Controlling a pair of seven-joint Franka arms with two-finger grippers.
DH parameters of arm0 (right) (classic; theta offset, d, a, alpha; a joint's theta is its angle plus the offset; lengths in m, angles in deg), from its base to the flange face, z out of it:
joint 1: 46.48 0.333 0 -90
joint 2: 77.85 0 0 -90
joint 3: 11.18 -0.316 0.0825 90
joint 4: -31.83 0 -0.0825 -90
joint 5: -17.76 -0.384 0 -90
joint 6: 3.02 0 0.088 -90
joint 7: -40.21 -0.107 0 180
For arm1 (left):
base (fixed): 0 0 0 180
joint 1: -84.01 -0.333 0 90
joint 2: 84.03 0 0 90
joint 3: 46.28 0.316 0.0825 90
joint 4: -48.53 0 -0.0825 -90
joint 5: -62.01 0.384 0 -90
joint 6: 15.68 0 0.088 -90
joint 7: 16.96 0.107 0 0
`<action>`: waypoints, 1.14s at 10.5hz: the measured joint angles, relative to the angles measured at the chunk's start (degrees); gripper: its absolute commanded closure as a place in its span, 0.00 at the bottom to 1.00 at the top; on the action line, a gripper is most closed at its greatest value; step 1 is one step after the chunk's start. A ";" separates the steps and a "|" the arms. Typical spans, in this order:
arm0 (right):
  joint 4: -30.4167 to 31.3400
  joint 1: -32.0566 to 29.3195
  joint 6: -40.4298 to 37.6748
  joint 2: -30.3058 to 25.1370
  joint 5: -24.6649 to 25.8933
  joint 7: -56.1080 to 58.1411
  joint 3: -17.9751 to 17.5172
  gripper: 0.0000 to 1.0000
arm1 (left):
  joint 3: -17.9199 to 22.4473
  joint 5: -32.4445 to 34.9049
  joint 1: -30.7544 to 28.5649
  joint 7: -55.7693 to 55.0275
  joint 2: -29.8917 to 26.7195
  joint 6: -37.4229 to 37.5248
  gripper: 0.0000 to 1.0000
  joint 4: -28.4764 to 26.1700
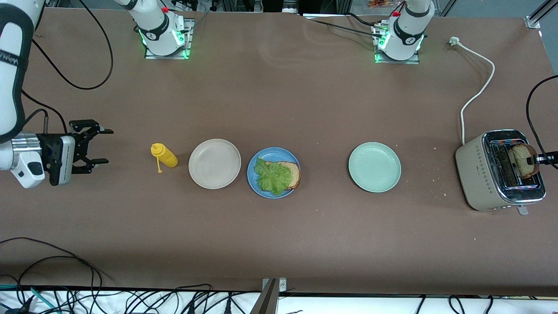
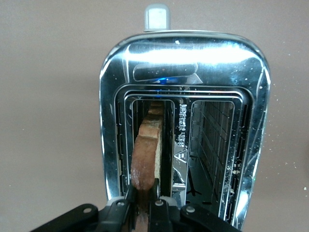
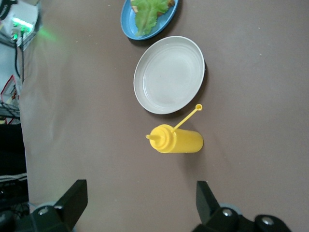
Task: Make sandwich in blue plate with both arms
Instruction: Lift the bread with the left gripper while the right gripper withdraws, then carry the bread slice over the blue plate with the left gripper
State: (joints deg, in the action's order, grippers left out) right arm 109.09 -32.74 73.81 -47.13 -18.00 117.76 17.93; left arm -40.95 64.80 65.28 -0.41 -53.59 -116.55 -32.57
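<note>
A bread slice (image 2: 145, 154) standing in the toaster (image 1: 488, 174) slot is clamped by the left gripper (image 2: 143, 205), while the right gripper (image 1: 96, 146) is held wide apart above bare table (image 1: 279, 244) near the yellow bottle (image 1: 165, 155).

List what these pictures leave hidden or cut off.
- Bread slice lower part: front and left wrist views, sunk in the toaster slot.
- Slice on the blue plate: mostly under the lettuce.
- Left gripper: body cut off by the front view's edge.
</note>
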 measured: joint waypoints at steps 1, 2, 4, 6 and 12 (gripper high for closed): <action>-0.12 1.51 0.03 -1.59 1.56 -4.71 -0.01 0.00 | -0.05 0.00 0.00 0.00 -0.30 1.17 1.00 0.57; -0.13 2.66 0.05 -2.43 2.31 -7.99 -0.01 0.00 | -0.15 0.00 0.02 0.00 -1.23 3.17 1.00 1.41; -0.86 4.39 0.21 -2.83 5.25 -15.25 0.00 0.00 | -0.82 0.00 0.10 0.34 -5.06 7.65 1.00 2.39; -2.96 6.86 0.09 -4.73 9.70 -24.16 -0.03 0.00 | -1.28 0.00 0.37 4.36 -9.42 9.26 1.00 2.46; -3.25 10.24 -6.68 -12.41 22.35 -44.90 -0.03 0.00 | -7.54 -0.02 1.15 6.75 -13.07 11.21 1.00 2.22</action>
State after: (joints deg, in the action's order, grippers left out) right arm 105.84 -22.50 67.14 -59.54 4.35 72.85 17.90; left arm -48.49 64.78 66.43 6.34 -66.67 -105.34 -30.35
